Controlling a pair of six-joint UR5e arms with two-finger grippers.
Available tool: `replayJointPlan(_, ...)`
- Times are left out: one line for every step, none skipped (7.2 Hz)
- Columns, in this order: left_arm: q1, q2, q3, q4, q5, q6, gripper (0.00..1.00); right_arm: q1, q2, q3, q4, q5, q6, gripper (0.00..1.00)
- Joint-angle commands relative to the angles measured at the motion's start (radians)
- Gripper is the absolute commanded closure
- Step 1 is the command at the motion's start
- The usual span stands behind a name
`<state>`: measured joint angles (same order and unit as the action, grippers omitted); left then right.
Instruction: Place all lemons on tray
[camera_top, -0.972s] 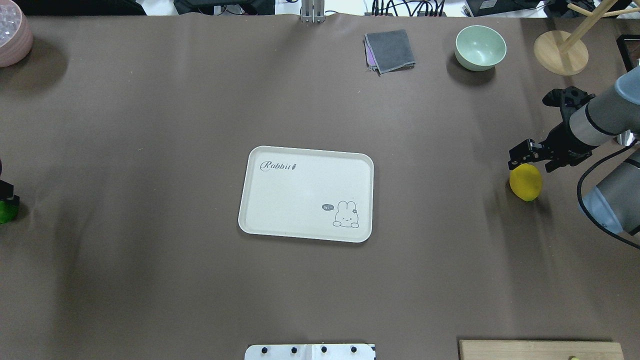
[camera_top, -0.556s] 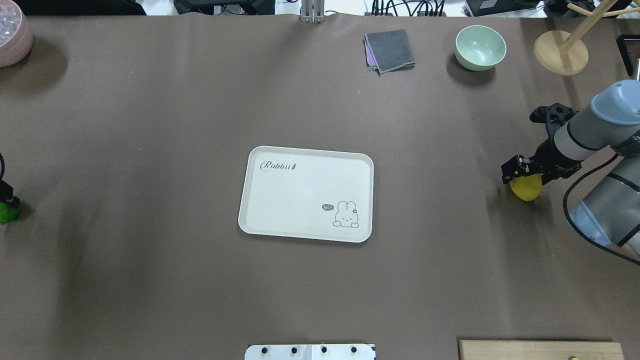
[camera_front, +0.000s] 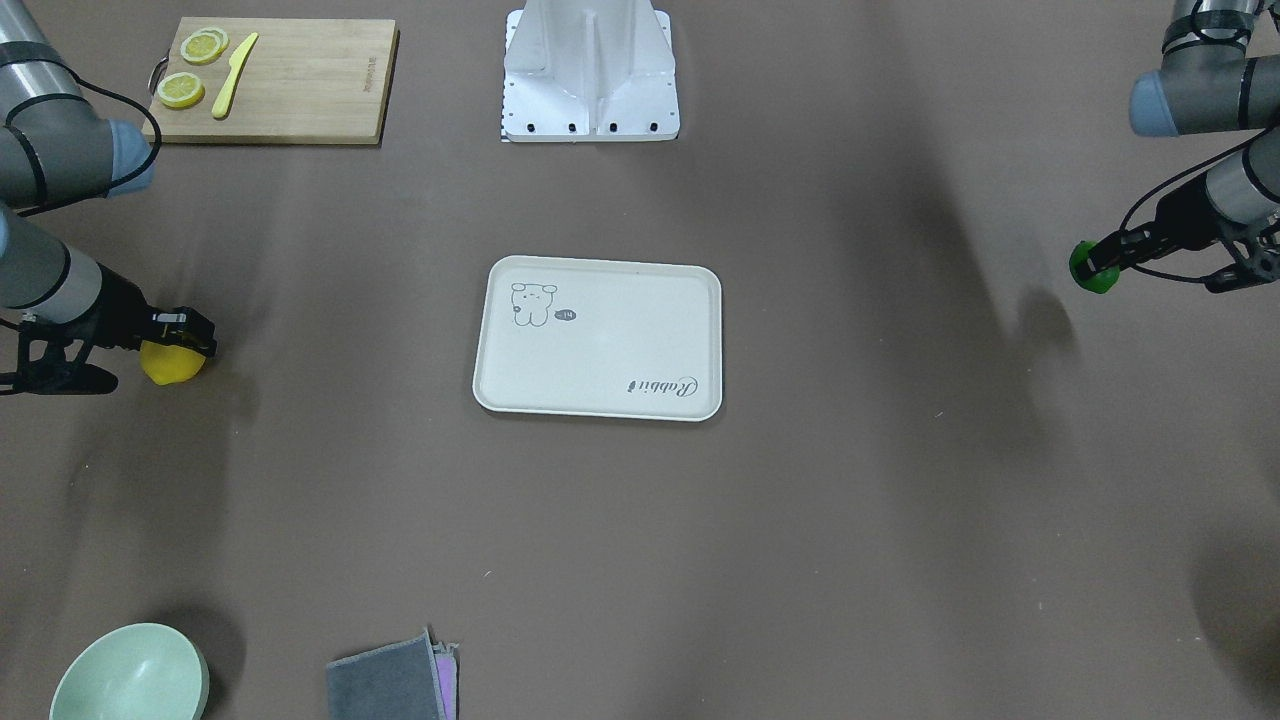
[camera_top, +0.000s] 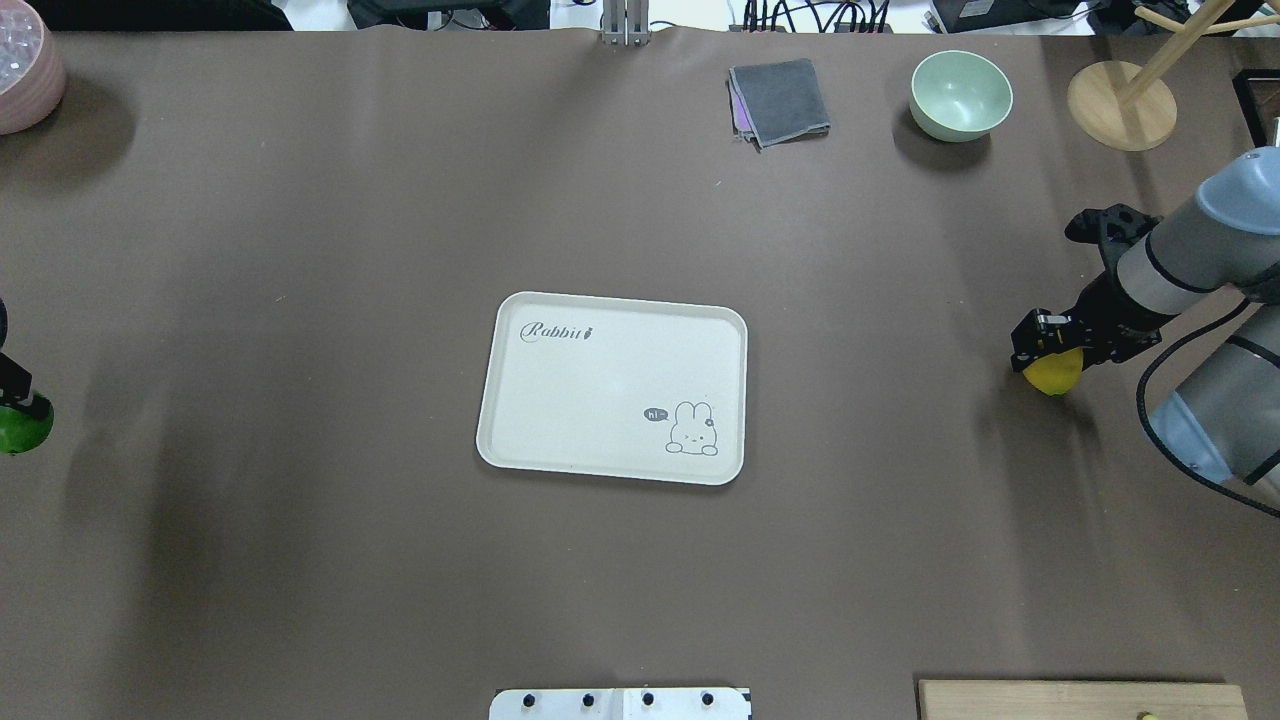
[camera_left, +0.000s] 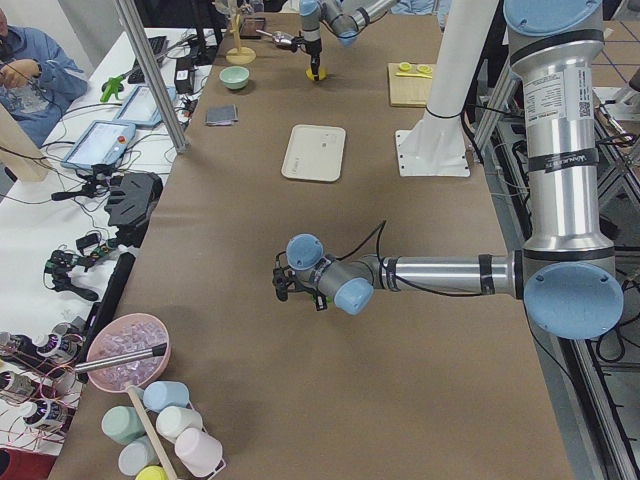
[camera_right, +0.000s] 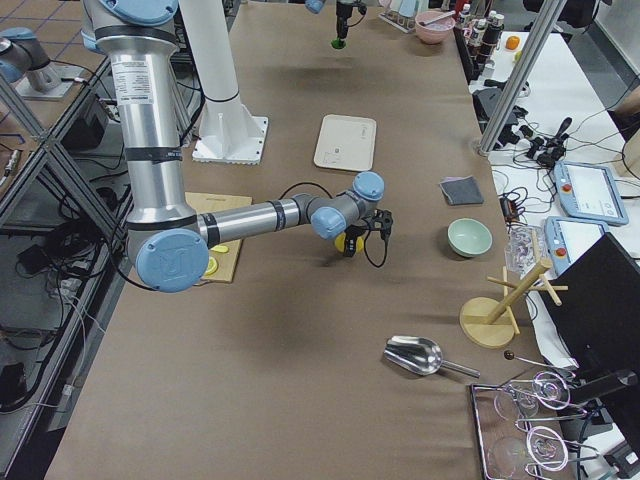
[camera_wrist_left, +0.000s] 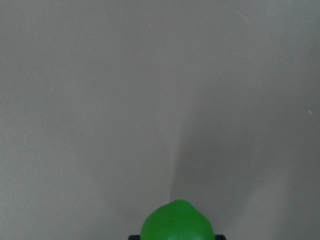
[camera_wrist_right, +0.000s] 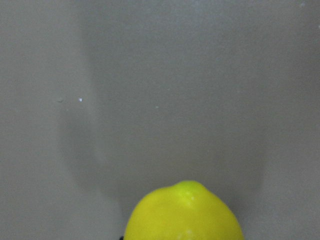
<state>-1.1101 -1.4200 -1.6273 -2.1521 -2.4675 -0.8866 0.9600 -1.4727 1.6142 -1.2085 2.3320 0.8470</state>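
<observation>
The cream-white tray (camera_top: 600, 400) lies mid-table with nothing on it; it also shows in the front view (camera_front: 600, 340). My right gripper (camera_top: 1045, 348) is closing on the yellow lemon (camera_top: 1055, 378) at the table's right side, low over the cloth. The right wrist view shows that lemon (camera_wrist_right: 182, 215) between the jaws. My left gripper (camera_top: 18, 408) is shut on the green lemon (camera_top: 24, 430) at the left edge and holds it above the table, its shadow apart from it. The green lemon also shows in the front view (camera_front: 1092, 268) and the left wrist view (camera_wrist_left: 176, 222).
A wooden cutting board (camera_front: 290, 85) with lemon slices and a yellow knife lies near the robot's base plate (camera_top: 620, 703). At the far edge stand a green bowl (camera_top: 960, 95), a grey cloth (camera_top: 780, 100), a wooden stand (camera_top: 1120, 105) and a pink bowl (camera_top: 25, 70).
My right gripper came down over the yellow lemon and is closing on it. My left gripper with the green lemon shifted slightly toward the table's middle.
</observation>
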Motion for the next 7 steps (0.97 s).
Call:
replayJointPlan(0.003,-0.013,-0.135,0.179,-0.013,0.001,1.0,0.094,-0.015,0.032,-0.014,0.101,0.004,1.0)
replayJointPlan(0.007,-0.067,-0.17,0.272,-0.008,0.001,1.0,0.101,0.001,0.042,-0.028,0.098,0.007,1.0)
replayJointPlan(0.018,-0.164,-0.192,0.405,-0.004,0.001,1.0,0.092,0.085,0.046,-0.087,0.09,0.047,1.0)
replayJointPlan(0.022,-0.269,-0.206,0.542,-0.001,0.001,1.0,0.079,0.18,0.043,-0.142,0.081,0.055,1.0)
replayJointPlan(0.039,-0.369,-0.212,0.66,0.005,0.0,1.0,0.031,0.268,0.035,-0.161,0.035,0.114,1.0)
replayJointPlan(0.053,-0.476,-0.218,0.801,0.043,0.001,1.0,-0.037,0.351,0.018,-0.163,-0.018,0.174,1.0)
replayJointPlan(0.068,-0.563,-0.217,0.899,0.086,0.0,1.0,-0.115,0.43,-0.005,-0.164,-0.092,0.217,1.0)
